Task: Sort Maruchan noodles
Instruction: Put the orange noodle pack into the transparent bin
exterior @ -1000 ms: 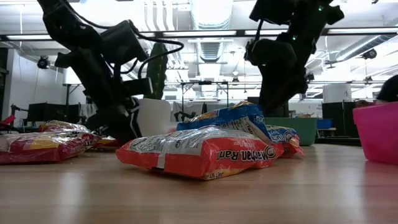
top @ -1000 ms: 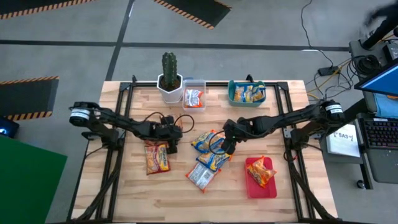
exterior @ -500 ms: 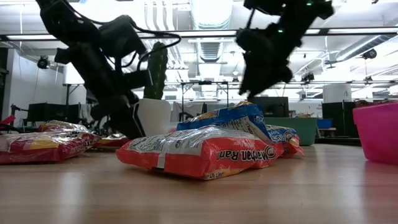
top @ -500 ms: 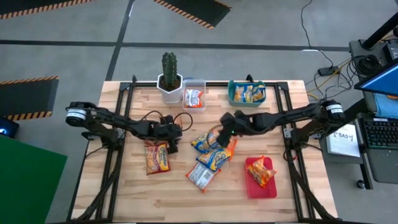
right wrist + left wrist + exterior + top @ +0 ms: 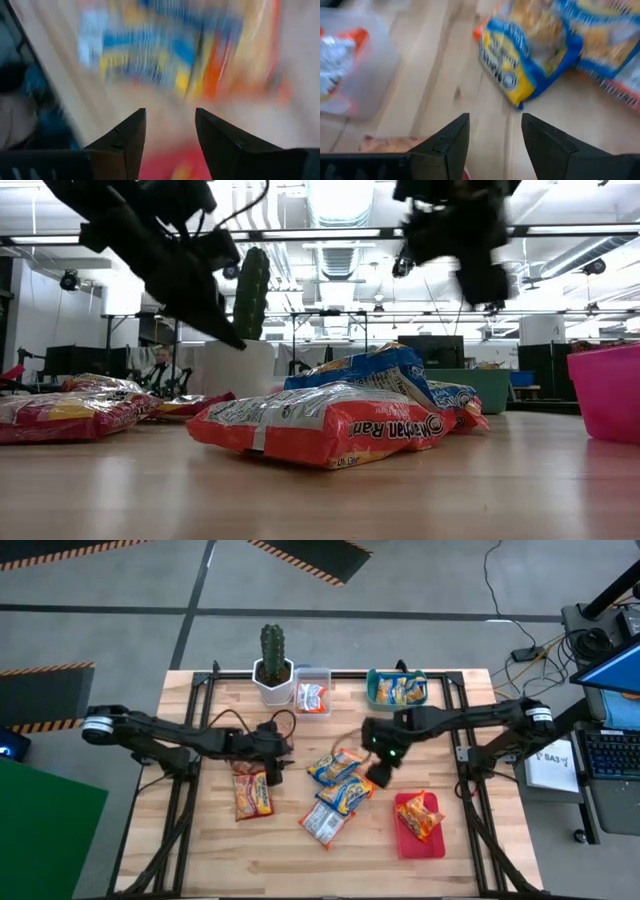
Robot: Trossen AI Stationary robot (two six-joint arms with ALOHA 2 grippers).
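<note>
Nearest the low camera, lower centre of the frame: an orange packet point(image 5: 330, 425) lying flat on the wooden table point(image 5: 320, 500), bare wood open in front of it and to either side. Behind it, a blue-and-yellow packet point(image 5: 375, 372) heaped on top. At the far left edge, a red packet point(image 5: 65, 415); at the far right edge, a pink tray wall point(image 5: 604, 393).

From above, lower half of the table point(image 5: 200, 850) mostly bare along its near edge, with a silvery packet point(image 5: 322, 823) lowest in the central cluster, an orange-and-blue one point(image 5: 345, 797) above it, then a blue-and-yellow one point(image 5: 335, 766). Left of the cluster, apart from it, a red packet point(image 5: 252, 792). Lower right, a red tray point(image 5: 420, 838) bearing one packet point(image 5: 422, 815).

Left gripper point(image 5: 277, 752) raised just above the red packet's upper end, fingers point(image 5: 451, 140) spread with clear wood showing between, nothing held. Right gripper point(image 5: 383, 772) lifted off the table at the cluster's right edge, fingers point(image 5: 131, 135) parted and empty.

Along the far edge: cactus pot point(image 5: 272, 670), clear bin point(image 5: 311, 695) with a white packet, teal bin point(image 5: 396, 690) with more packets.
</note>
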